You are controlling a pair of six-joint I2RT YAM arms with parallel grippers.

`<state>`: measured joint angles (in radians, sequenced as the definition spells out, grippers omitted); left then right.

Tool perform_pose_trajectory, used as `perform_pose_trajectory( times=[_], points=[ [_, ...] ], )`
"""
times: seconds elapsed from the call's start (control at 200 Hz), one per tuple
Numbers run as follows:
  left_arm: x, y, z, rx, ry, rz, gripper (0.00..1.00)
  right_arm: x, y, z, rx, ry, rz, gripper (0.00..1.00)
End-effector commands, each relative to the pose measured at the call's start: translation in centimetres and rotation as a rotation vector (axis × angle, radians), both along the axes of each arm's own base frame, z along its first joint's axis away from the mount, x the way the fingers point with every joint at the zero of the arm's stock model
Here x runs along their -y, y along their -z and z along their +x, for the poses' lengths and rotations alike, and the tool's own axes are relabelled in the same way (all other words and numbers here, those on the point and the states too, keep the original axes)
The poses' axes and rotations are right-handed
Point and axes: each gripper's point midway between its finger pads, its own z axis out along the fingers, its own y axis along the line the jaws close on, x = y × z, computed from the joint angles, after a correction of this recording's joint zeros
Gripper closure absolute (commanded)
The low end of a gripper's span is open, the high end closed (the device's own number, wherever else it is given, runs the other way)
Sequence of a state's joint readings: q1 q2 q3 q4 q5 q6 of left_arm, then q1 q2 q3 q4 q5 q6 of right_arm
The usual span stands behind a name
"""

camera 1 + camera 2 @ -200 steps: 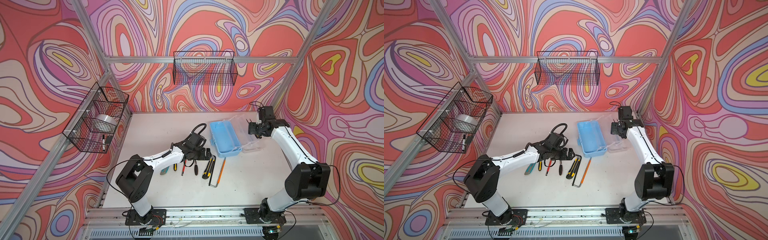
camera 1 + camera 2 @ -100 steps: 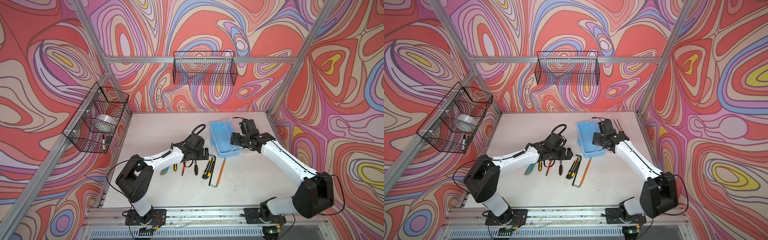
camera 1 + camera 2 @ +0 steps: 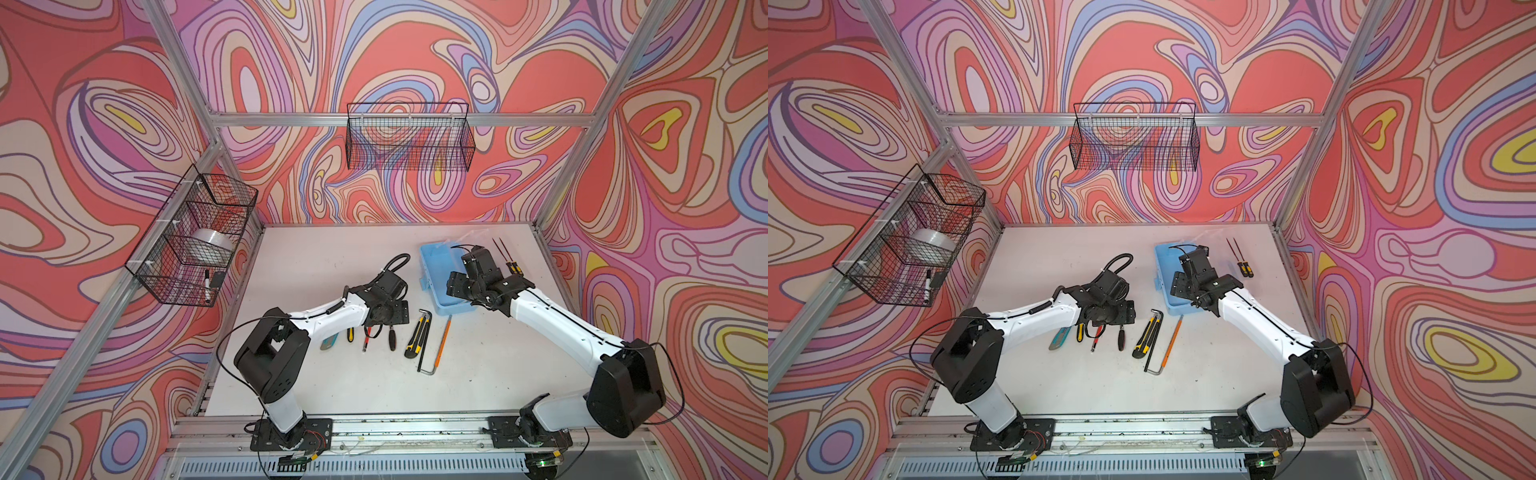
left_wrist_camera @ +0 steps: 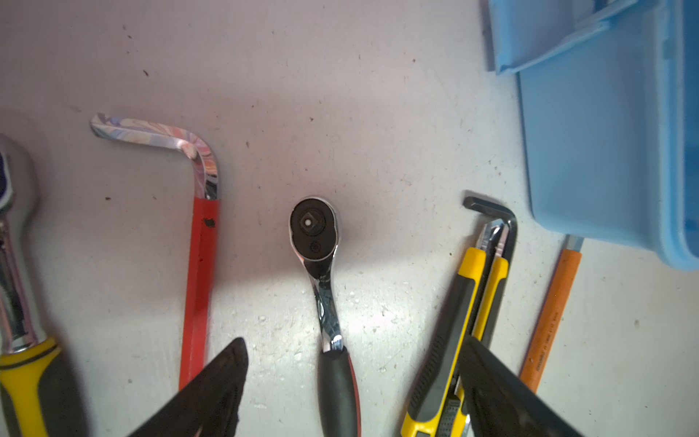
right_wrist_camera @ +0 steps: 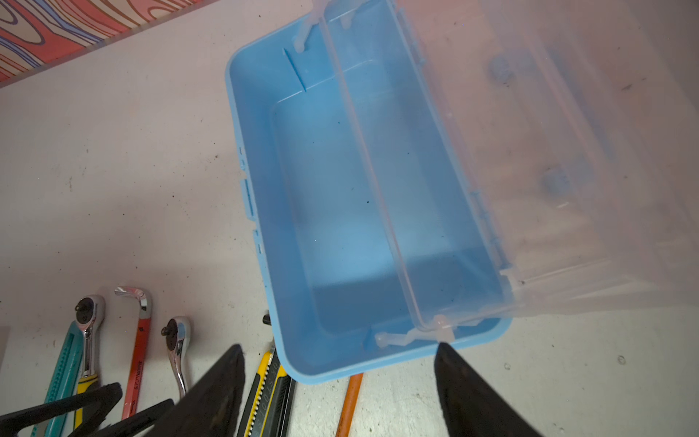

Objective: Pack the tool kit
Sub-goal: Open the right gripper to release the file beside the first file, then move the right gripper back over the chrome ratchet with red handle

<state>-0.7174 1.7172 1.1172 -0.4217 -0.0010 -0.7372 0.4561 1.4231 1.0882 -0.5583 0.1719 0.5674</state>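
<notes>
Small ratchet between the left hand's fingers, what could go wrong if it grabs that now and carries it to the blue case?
1. One finger of the left hand hangs over the utility knife beside the small ratchet; closing might drag the knife along.
2. The right hand hovers over the open blue case, so the arms could collide at the drop.
</notes>
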Motion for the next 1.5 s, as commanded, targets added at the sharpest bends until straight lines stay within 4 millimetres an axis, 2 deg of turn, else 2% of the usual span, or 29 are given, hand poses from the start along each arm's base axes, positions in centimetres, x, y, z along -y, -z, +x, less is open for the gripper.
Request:
perform_pose_trajectory(
  times=[0.0,0.1,0.205,0.36,0.611,0.836,0.886,0.916,1.081,1.267,1.492],
  points=[
    [-1.1,2.0,-0.6,-0.061,-0.028,0.039,0.16,0.0,0.4,0.1,0.005,0.008,-0.005,0.19],
    [-1.5,2.3,-0.4,-0.076,-0.046,0.038,0.17,-0.2,0.7,0.0,-0.002,-0.001,0.003,0.22],
    [-2.6,1.8,-0.2,-0.059,-0.065,0.051,0.16,-0.3,1.3,-0.2,-0.016,0.002,0.004,0.25],
    [-4.7,1.1,-0.1,-0.038,-0.091,0.099,0.14,-1.9,2.0,-0.6,-0.030,-0.010,0.033,0.28],
    [-9.0,1.2,-0.6,-0.047,-0.176,0.141,0.14,-7.7,3.8,-1.2,-0.068,-0.089,0.053,0.29],
    [-12.2,0.9,-1.0,-0.045,-0.227,0.180,0.13,-13.3,6.5,-2.1,-0.133,-0.188,0.008,0.31],
    [-12.7,1.0,-1.1,-0.049,-0.239,0.183,0.13,-14.4,6.5,-2.3,-0.133,-0.211,0.006,0.33],
    [-13.1,1.0,-1.2,-0.051,-0.249,0.184,0.13,-15.1,7.7,-2.5,-0.157,-0.225,-0.010,0.33],
    [-14.6,1.5,-1.7,-0.063,-0.279,0.190,0.13,-18.3,9.6,-3.7,-0.205,-0.291,-0.037,0.37],
    [-15.6,1.6,-2.2,-0.060,-0.306,0.187,0.13,-19.7,11.7,-4.6,-0.252,-0.333,-0.072,0.43],
    [-16.0,1.6,-2.5,-0.061,-0.312,0.194,0.13,-19.9,14.1,-4.9,-0.290,-0.345,-0.113,0.51]
  ],
)
